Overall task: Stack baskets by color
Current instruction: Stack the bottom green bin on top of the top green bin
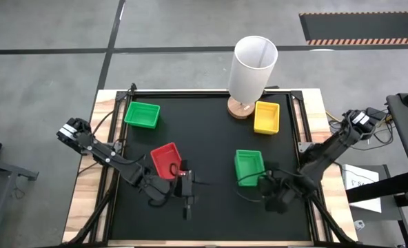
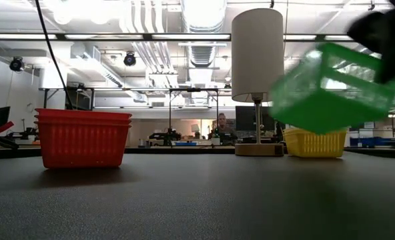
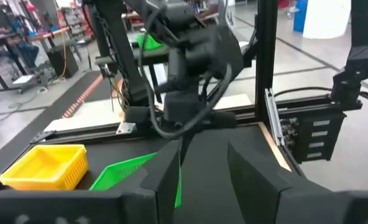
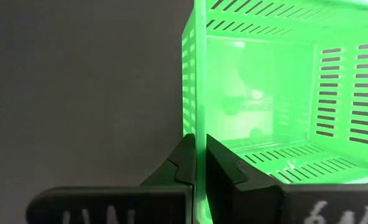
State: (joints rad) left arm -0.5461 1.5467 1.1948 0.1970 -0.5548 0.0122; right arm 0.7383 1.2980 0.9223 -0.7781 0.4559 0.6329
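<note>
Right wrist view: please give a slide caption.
Right gripper shut on the wall of a green plastic mesh basket above the dark table.

Black table (image 1: 211,213): red (image 1: 166,159), green (image 1: 143,114), yellow baskets (image 1: 267,117), white cylinder (image 1: 252,69).

2 dark jointed arms (image 1: 114,160) trailing black cables.

Bare mat (image 1: 214,207) between both arms
</note>
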